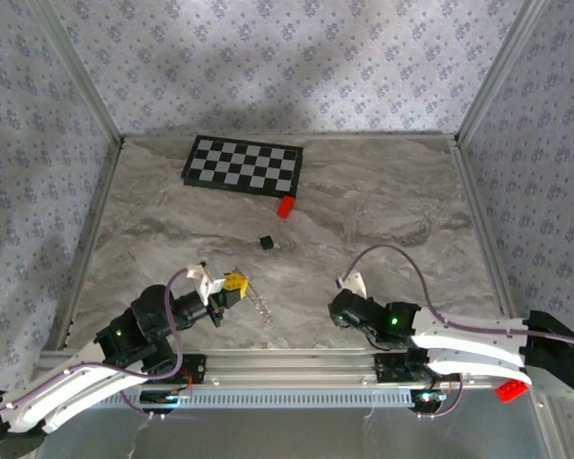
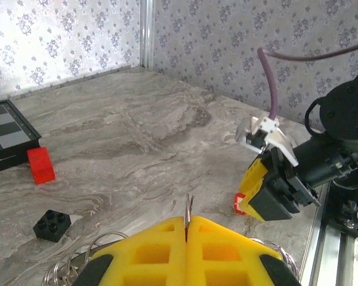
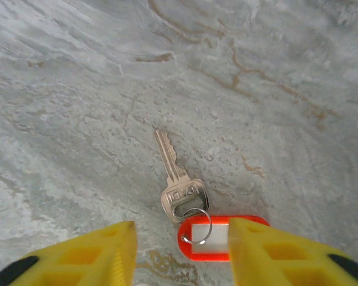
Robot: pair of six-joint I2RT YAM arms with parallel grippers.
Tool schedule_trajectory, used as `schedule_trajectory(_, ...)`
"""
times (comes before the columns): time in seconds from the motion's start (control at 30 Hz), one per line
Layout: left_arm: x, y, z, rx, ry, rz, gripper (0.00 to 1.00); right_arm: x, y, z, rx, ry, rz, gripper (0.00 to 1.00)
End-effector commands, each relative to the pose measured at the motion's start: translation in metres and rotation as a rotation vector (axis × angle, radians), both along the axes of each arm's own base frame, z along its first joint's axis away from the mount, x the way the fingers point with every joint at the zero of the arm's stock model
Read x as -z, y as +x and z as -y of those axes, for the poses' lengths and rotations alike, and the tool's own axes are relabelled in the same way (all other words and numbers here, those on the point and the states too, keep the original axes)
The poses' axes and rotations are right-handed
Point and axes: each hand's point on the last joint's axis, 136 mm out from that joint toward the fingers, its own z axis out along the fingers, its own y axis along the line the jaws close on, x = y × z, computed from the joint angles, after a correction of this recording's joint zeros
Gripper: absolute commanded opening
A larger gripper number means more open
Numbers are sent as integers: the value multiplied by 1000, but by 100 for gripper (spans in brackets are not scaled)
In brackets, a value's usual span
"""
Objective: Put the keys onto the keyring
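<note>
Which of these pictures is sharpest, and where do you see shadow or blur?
Right wrist view: the keys lie crisp under even light, the yellow fingers softer. Left wrist view: the keyring at the bottom edge is blurred. Top view: broad soft shadows dapple the back wall; the table is evenly lit.

Lab test cell: folded chessboard (image 1: 243, 164), aluminium-framed walls (image 1: 287, 67).

A silvery key (image 3: 178, 182) lies flat on the marble tabletop (image 3: 71, 83). Its head is linked to a red key tag (image 3: 218, 241) with a white middle, and its blade points away from the tag. The keyring (image 1: 260, 304), a loose tangle of thin silvery loops, sits near the front, left of centre. One thin edge is pinched upright in the left gripper (image 2: 187, 229).
</note>
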Motion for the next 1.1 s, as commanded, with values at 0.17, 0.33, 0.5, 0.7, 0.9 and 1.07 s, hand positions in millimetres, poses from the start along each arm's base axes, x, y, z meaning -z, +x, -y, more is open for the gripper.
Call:
schedule_trajectory(0.17, -33, -3, -2, 10, -96, 49, 0, -48, -14, 18, 39, -67, -175, 56)
schedule_trajectory(0.33, -34, -6, -5, 15, -114, 54, 0, -44, -20, 24, 114, -12, -410, 54)
schedule_trajectory(0.5, -36, -6, -5, 16, -119, 58, 0, -34, -22, 20, 185, 122, -569, 49)
schedule_trajectory(0.7, -34, -6, -4, 21, -115, 57, 0, -15, -23, 22, 218, 180, -636, 44)
schedule_trajectory(0.9, -33, -7, -2, 30, -111, 50, 0, -3, -18, 18, 174, 165, -649, 43)
schedule_trajectory(1.07, -32, -8, 1, 44, -107, 43, 0, 4, -9, 14, 128, 123, -648, 41)
